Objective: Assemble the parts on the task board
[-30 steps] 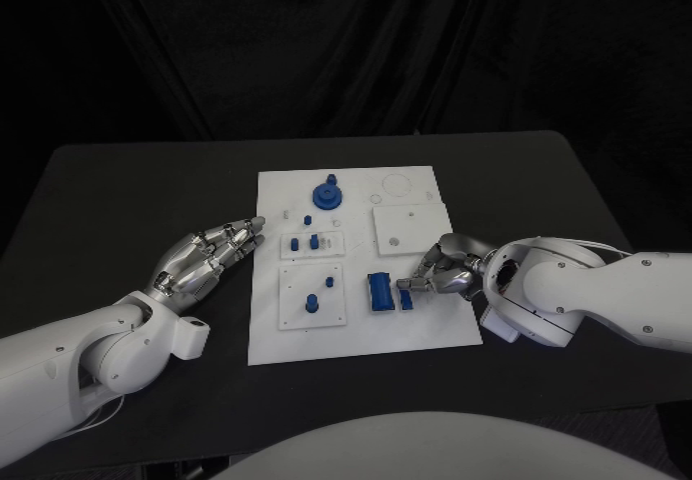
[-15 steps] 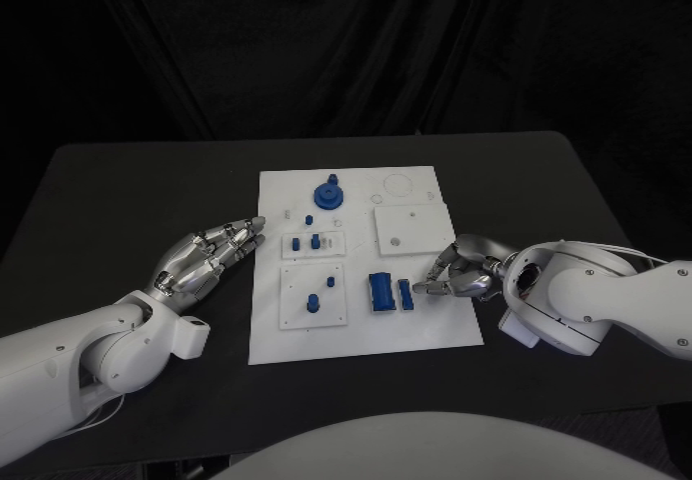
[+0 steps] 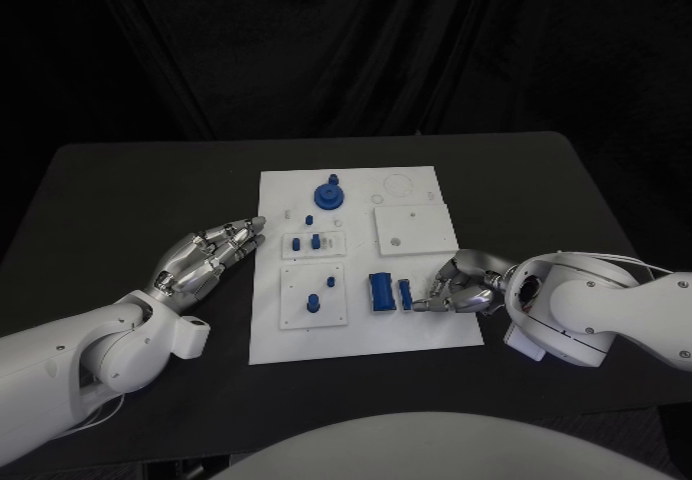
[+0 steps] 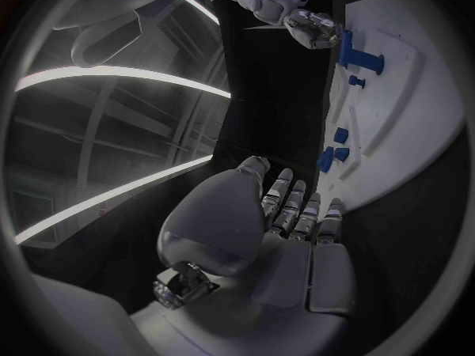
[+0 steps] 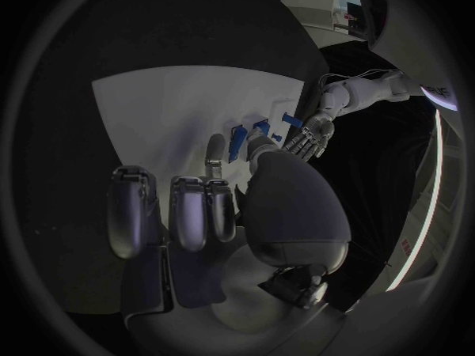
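1. Black table (image 3: 144, 190), dark curtain behind, and the white board (image 3: 361, 340) sits dead centre.
2. Left hand (image 3: 209, 257) hovers above the table just beside the board's left edge, fingers straight and together, grasping nothing.
3. Right hand (image 3: 462, 285) is over the board's right edge, fingers curled, tips right at a slim blue part (image 3: 405, 294); whether it grips that part, I cannot tell.
4. A wider blue block (image 3: 381, 292) lies just beside it.
5. Up top stands a round blue part (image 3: 330, 193), with small blue pegs (image 3: 307, 243) in the left-hand plates.

Left hand (image 3: 211, 256) flat, fingers straight and together, holding nothing. Right hand (image 3: 459, 285) fingers curled inward, nothing held.
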